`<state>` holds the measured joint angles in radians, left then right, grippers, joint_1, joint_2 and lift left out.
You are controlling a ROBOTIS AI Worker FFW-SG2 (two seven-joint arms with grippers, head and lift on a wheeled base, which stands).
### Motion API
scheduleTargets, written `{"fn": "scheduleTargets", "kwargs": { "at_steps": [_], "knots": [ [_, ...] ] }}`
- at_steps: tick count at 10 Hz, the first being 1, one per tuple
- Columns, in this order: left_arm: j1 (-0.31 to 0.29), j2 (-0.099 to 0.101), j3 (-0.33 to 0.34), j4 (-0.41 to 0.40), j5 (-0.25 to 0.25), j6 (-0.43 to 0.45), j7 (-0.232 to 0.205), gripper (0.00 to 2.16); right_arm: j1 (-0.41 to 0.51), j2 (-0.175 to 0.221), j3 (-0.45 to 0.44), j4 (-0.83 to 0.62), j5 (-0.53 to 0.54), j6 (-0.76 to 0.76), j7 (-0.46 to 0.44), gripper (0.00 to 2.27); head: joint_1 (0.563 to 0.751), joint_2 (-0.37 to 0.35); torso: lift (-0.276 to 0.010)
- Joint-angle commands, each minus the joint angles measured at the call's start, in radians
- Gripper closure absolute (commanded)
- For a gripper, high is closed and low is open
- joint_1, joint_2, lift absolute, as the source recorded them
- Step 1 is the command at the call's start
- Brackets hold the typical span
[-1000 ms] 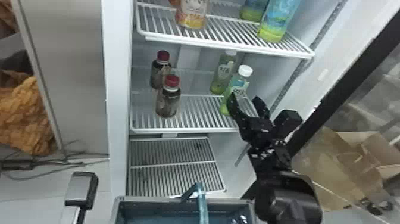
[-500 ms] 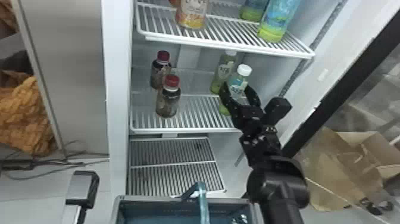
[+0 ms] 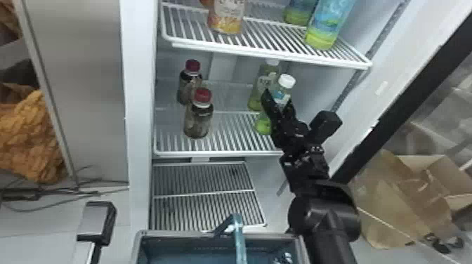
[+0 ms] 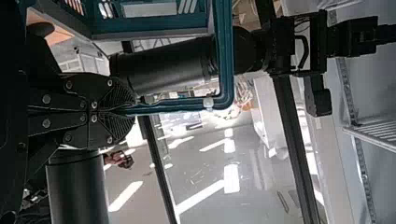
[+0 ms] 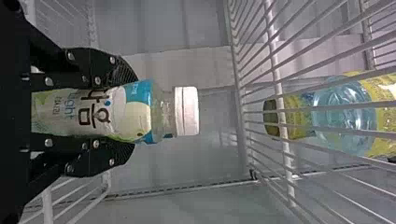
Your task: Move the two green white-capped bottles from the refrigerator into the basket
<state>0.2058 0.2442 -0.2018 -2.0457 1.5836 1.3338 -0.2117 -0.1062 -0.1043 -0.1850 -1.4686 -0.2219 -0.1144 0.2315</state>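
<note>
Gripping front green bottle point(image 5: 161, 112) on refrigerator shelf point(image 3: 217, 153) — right gripper point(image 3: 278, 98); dark lettering on blue-and-white label point(image 5: 128, 114). Second green bottle point(image 3: 264, 82) just behind. Left gripper point(image 4: 134, 109) closed on basket handle point(image 4: 226, 56).

We logged two red-capped bottles point(image 3: 198, 121), orange-labelled bottle point(image 3: 226, 17) and two blue-green bottles point(image 3: 328, 24) higher up, crumpled orange material point(image 3: 30, 137) and cables point(image 3: 80, 191) left, cardboard point(image 3: 421, 186) right

The smooth black right arm point(image 3: 325, 217) has rounded tubes point(image 4: 163, 65), boxy joints point(image 3: 305, 168), and silvery screws point(image 5: 111, 162) on its flat, ridged fingers point(image 5: 91, 67)
</note>
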Motion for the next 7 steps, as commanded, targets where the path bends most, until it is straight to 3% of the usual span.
{"fn": "scheduleTargets", "kwargs": {
  "at_steps": [1,3,7],
  "knots": [
    [0.000,0.000,0.000,0.000,0.002,-0.001,0.000,1.13,0.013,0.002,-0.001,-0.022,-0.009,-0.011,0.000,0.89,0.695,-0.350,-0.263],
    [0.005,0.000,0.000,0.000,0.002,0.001,-0.002,1.13,0.060,0.002,-0.008,-0.101,-0.031,-0.003,0.000,0.89,0.695,-0.350,-0.263],
    [0.013,0.000,0.006,0.000,0.000,-0.001,-0.003,1.13,0.150,0.002,-0.056,-0.283,-0.043,0.181,0.035,0.89,0.695,-0.350,-0.263]
  ]
}}
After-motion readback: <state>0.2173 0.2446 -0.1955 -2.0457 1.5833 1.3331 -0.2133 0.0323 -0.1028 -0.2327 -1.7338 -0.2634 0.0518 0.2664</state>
